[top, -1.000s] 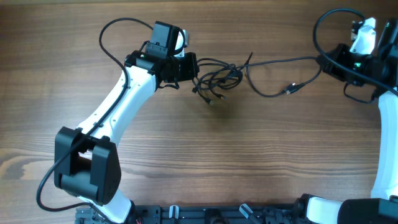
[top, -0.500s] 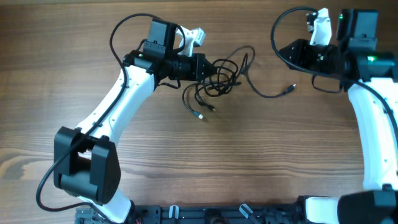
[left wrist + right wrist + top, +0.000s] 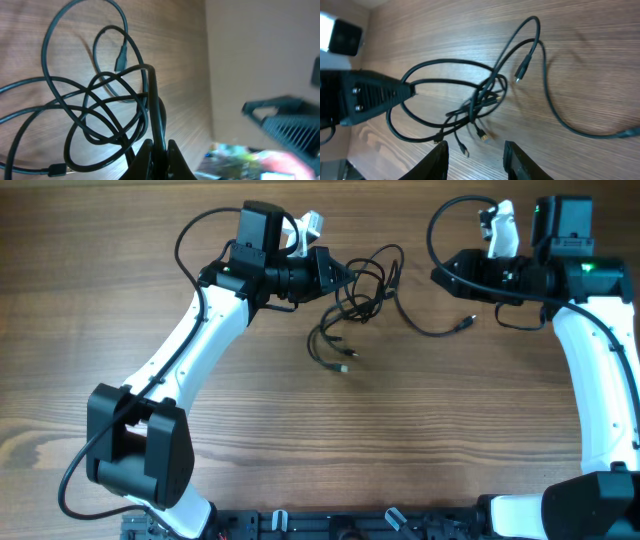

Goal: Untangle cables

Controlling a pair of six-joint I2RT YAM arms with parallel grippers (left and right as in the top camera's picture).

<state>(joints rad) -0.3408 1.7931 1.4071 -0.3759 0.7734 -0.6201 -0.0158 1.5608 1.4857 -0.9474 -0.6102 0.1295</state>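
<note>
Overhead: the cables [image 3: 357, 280], a loose tangle at the far middle of the table [image 3: 300, 430], one strand pinched in the left gripper [image 3: 335, 272]; the right gripper [image 3: 443, 275], jaws spread and empty, hovers right of them. Light, limp, probably slippery; best gripped behind the free plug [image 3: 466, 322]

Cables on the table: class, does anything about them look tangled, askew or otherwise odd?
Yes. The cables form a knotted clump of crossing loops beside the left gripper, which is shut on one strand. One plug end trails loose toward the open right gripper, which holds nothing.
</note>
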